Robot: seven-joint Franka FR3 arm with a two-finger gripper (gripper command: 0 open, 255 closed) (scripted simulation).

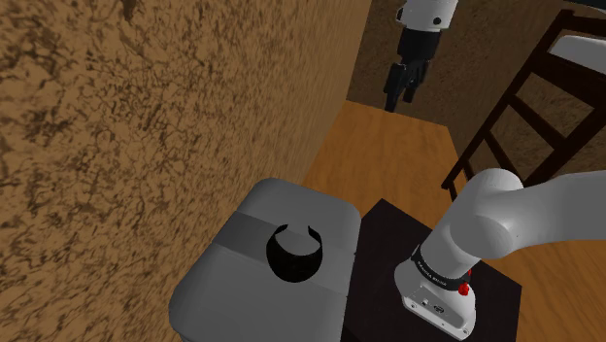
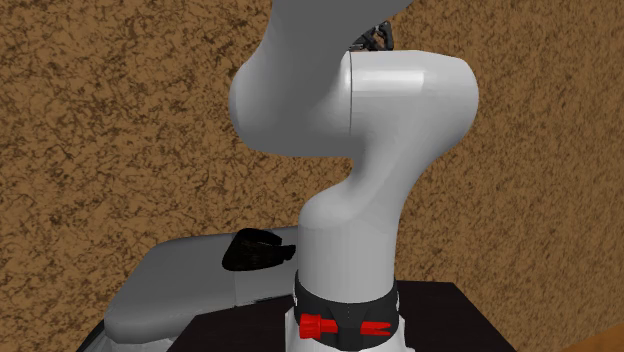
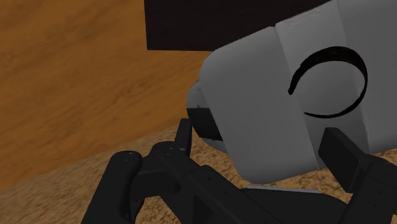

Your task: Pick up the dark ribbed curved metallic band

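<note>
Most of what surrounds me is a rough brown speckled wall (image 1: 146,117), which borders the wooden floor (image 1: 388,155). Against that wall stands a grey table (image 1: 223,291) with rounded corners and a darker strip across its top, just beside my black stand (image 1: 384,243). On the shoulder view's right, a dark ladder-like frame (image 1: 495,119) slants up over the floor, well apart from the table. My white arm (image 1: 515,219) rises from the stand, and in the second exterior view its bulk covers part of the table. My hand (image 1: 404,83) hangs high over the floor beyond the table, its fingers apart and clasping nothing. The dark curved band (image 1: 294,257) lies on the table top near the edge beside the stand, its open gap turned towards the hand, and from the wrist I look down on it at a slant.
</note>
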